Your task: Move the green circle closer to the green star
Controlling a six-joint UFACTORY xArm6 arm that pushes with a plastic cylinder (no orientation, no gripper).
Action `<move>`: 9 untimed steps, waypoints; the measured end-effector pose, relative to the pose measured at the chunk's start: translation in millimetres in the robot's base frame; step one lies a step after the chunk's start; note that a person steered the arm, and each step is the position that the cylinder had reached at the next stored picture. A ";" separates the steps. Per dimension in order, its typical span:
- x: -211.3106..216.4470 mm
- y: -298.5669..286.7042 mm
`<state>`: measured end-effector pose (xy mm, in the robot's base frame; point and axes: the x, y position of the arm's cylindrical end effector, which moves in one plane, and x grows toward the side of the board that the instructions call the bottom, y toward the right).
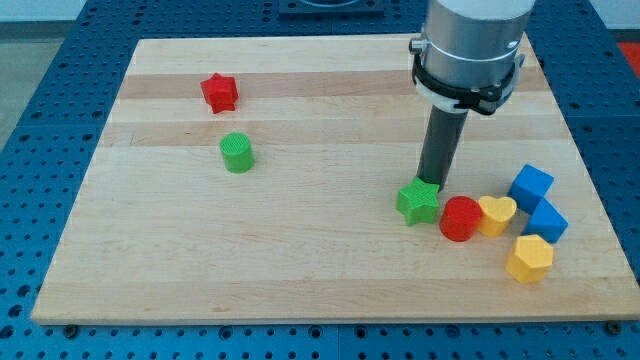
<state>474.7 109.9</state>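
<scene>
The green circle (237, 152) sits on the wooden board at the view's left of centre. The green star (418, 201) lies far to its right, at the lower right of the board's middle. My tip (432, 185) stands just behind the green star, at its upper right edge, touching or nearly touching it. The tip is far from the green circle.
A red star (219, 92) lies above the green circle. Right of the green star sit a red circle (461, 218), a yellow heart (496, 214), two blue blocks (531, 186) (547, 221) and a yellow hexagon (529, 258). The board's right edge (590, 200) is close.
</scene>
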 end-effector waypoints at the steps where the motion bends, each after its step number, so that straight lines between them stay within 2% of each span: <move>1: -7.7 -19.6; 2: -11.0 -58.4; 3: -11.0 -62.1; 5: -14.0 -211.0; 6: -14.0 -264.8; 7: -20.4 -267.6; 8: -50.1 -267.7; 9: -52.5 -268.1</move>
<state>422.3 -158.2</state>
